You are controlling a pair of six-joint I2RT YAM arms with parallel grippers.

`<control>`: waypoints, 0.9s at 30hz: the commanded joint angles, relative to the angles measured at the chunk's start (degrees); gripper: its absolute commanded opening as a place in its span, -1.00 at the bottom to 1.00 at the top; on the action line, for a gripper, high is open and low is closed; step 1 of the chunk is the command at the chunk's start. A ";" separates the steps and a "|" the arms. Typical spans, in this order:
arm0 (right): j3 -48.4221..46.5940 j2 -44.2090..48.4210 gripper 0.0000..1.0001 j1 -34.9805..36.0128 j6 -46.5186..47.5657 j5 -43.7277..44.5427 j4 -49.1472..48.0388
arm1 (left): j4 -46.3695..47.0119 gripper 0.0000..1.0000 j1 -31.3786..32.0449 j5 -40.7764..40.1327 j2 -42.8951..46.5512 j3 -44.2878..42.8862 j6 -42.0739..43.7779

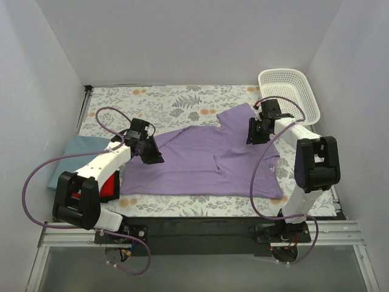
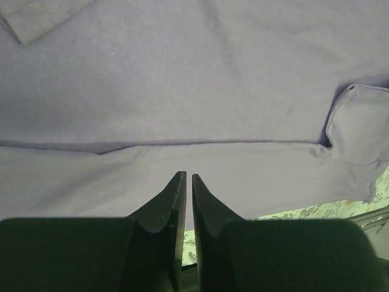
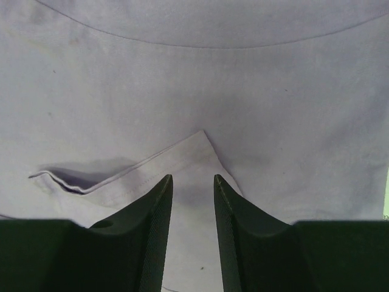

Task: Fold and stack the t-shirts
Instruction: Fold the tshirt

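Lilac shirt (image 1: 206, 161) flat; L jaws closed at edge, R jaws apart.

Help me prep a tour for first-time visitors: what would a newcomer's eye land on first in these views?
The lilac-purple t-shirt, spread wide across the middle of the floral table cover, dominates. The left end effector and right end effector sit over its opposite sides. A white mesh basket stands at the far right corner, and a folded blue-grey t-shirt lies at the left edge.
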State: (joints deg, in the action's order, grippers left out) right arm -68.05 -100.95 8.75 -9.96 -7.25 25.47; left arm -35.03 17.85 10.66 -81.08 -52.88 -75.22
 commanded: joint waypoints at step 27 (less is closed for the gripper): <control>-1.65 -6.10 -0.32 1.27 2.49 -0.05 -4.56 | 2.24 -0.86 0.26 3.23 1.01 1.29 0.87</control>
State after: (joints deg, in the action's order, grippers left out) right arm -69.12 -106.59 9.65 -8.27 -7.05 22.33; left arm -33.80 17.85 12.99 -81.12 -52.10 -74.81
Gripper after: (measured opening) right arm 0.348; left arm 0.073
